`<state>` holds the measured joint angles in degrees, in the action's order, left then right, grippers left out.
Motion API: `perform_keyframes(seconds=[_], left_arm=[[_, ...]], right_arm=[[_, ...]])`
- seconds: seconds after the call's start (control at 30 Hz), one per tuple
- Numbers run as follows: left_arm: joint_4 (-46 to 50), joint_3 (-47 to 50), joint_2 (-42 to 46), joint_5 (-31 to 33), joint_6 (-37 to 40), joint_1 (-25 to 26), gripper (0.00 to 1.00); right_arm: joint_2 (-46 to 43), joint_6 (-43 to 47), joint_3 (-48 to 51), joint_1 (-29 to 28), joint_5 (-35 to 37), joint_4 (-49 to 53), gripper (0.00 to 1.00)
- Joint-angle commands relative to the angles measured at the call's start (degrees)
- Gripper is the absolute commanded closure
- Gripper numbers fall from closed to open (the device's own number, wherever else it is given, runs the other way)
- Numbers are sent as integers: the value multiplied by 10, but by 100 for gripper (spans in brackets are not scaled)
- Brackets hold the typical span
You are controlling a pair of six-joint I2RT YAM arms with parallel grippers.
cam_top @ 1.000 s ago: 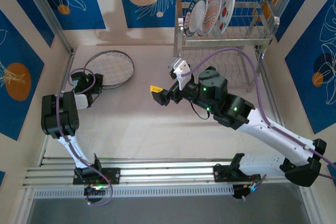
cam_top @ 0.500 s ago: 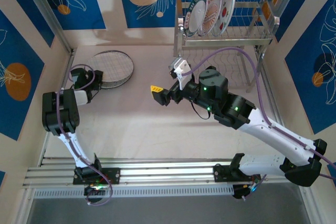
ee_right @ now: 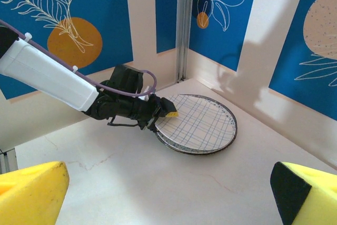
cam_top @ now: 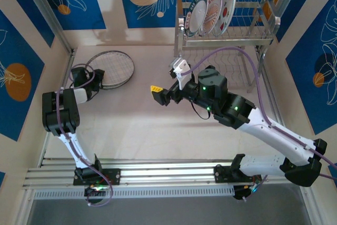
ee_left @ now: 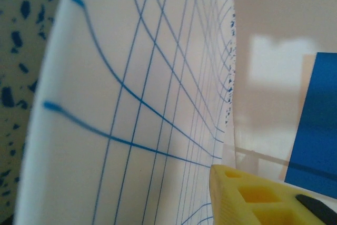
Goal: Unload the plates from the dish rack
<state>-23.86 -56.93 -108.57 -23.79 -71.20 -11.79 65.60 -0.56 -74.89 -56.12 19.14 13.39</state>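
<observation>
A white grid-lined plate [cam_top: 111, 67] [ee_right: 202, 122] [ee_left: 131, 104] lies on a speckled plate [ee_left: 21, 51] at the table's far left. My left gripper [cam_top: 95, 81] [ee_right: 166, 114] straddles the near-left rim of the grid-lined plate, jaws a little apart; one yellow finger [ee_left: 253, 198] shows beside the plate's face. The dish rack [cam_top: 263, 36] stands at the back right with three plates upright in its upper shelf: a dark-rimmed one [cam_top: 197, 15], a lettered one [cam_top: 213, 11] and a watermelon one [cam_top: 227, 1]. My right gripper [cam_top: 168, 81] [ee_right: 168, 198] hovers mid-table, wide open and empty, facing the stacked plates.
Blue-patterned wall panels close the table in at the back and both sides. A metal post [ee_right: 184, 25] stands in the far left corner. An aluminium rail [cam_top: 158, 175] runs along the near edge. Bare tabletop [cam_top: 131, 119] lies between the plate stack and the rack.
The grid-lined plate is still tilted on the speckled plate, and the left jaws have parted around its rim. The right arm has not moved.
</observation>
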Motion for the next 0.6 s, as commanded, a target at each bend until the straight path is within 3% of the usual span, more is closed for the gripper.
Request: perform_keyframes(seconds=[0.0,0.2,0.57], left_arm=[[85,-36,24,-13,26,-8,59],[247,-92,29,-8,71,-8,53],[369,-151,25,23,122,-8,49]], right_arm=[[0,-7,-18,3,11,-4,1],[-2,-9,-13,4,12,-7,1],[-2,-13,-12,6,13,-8,1]])
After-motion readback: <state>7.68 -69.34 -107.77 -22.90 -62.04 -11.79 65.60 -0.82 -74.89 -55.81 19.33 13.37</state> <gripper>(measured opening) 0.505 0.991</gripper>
